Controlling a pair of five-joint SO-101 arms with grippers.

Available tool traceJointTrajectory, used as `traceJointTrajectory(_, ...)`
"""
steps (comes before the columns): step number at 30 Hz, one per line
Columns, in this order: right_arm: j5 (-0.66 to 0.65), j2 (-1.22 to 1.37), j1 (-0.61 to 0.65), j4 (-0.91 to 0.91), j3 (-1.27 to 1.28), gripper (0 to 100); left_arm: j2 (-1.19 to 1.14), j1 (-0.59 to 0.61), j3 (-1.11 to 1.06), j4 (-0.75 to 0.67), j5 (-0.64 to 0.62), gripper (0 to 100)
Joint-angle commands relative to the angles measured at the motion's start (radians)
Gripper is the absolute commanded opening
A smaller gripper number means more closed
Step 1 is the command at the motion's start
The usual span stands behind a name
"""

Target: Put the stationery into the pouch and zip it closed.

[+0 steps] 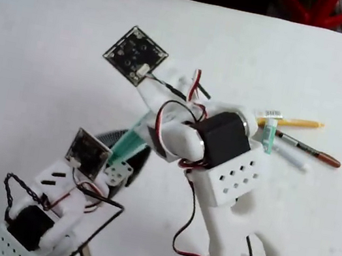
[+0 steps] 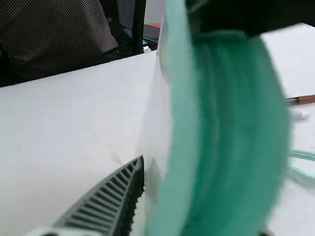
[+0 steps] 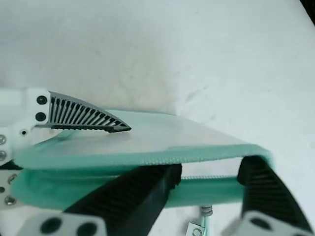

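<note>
Broad white table [image 1: 46, 46] stretches from nine round to twelve o'clock, and its far edge meets a dark room with a red frame [image 1: 318, 8] at one. The pouch [image 3: 172, 140], teal-rimmed with a clear side, is held just off centre at eight, mouth agape. The left gripper [image 3: 118, 130] is clamped on the clear side. The right gripper [image 3: 210, 169] is spread, straddling the lower lip. The pens [image 1: 294, 142] lie outside on the table, at three.

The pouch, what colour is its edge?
Mint green, around a see-through panel on the pouch. The right wrist view shows it best.
</note>
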State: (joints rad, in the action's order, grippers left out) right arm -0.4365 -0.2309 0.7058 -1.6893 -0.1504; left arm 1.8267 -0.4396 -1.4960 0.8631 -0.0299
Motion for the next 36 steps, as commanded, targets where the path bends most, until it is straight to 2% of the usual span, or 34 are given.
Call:
traceJointTrajectory(1,0.003,-0.016,0.036,-0.035,0.048,38.4,0.001,0.03,0.054,0.023,-0.084,22)
traceJointTrajectory(4,-0.014,-0.077,0.038,-0.035,0.054,38.9,0.001,0.045,0.095,0.078,-0.083,22)
traceJointTrajectory(10,-0.014,-0.131,0.048,-0.035,0.083,38.9,0.001,0.045,0.081,0.078,-0.081,21)
traceJointTrajectory(15,-0.02,-0.151,0.091,-0.033,0.089,38.8,0.001,0.05,0.083,0.077,-0.081,16)
traceJointTrajectory(19,-0.186,-0.14,0.102,-0.033,0.094,38.7,0.001,0.047,0.084,0.075,-0.08,7)
traceJointTrajectory(21,-0.216,-0.157,0.104,-0.033,0.086,38.7,0.001,0.044,0.081,0.057,-0.031,2)
traceJointTrajectory(24,-0.258,-0.199,0.13,-0.033,0.092,38.7,0.001,0.042,0.081,0.055,0.017,3)
traceJointTrajectory(30,-0.259,-0.239,0.223,-0.035,0.092,38.7,0.001,0.042,0.08,0.052,0.005,2)
traceJointTrajectory(36,-0.207,-0.248,0.229,-0.035,0.094,38.7,0.001,0.044,0.08,0.051,0.005,2)
